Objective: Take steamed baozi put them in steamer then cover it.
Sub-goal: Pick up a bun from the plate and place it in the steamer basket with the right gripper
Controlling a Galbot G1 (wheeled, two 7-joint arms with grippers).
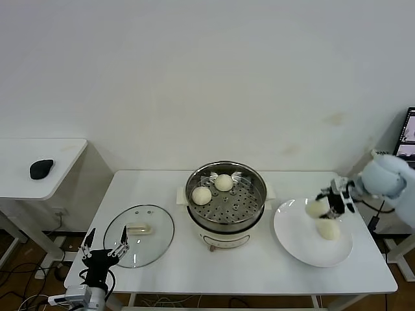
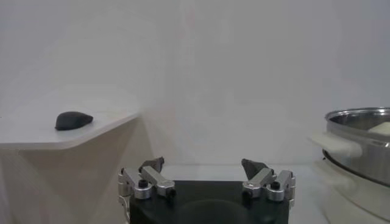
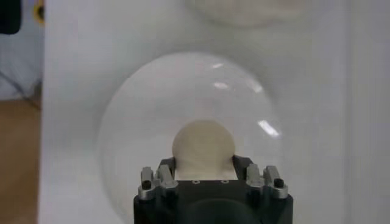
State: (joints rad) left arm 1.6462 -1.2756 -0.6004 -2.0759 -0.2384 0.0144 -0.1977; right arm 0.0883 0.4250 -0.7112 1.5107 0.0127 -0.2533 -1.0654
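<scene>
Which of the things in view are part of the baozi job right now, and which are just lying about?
Part of the job:
- two baozi in the steamer
- steamer
- baozi in the right gripper
- baozi on the plate
- right gripper
- glass cover on the table
- left gripper, open, near the cover
- white plate

Lying about:
- dark mouse on the side table

The round steamer basket (image 1: 226, 189) is shiny polished steel with a perforated floor, sitting on a smooth white plastic-looking pot base (image 1: 224, 237). The round glass lid (image 1: 139, 235) is clear and glossy, with a thin metal rim and a matt cream handle. The flat white plate (image 1: 299, 243) looks glazed and reflective. The pale cream buns (image 1: 201, 195) have a smooth, matt skin. The white table (image 1: 259, 269) is smooth and low-sheen.
</scene>
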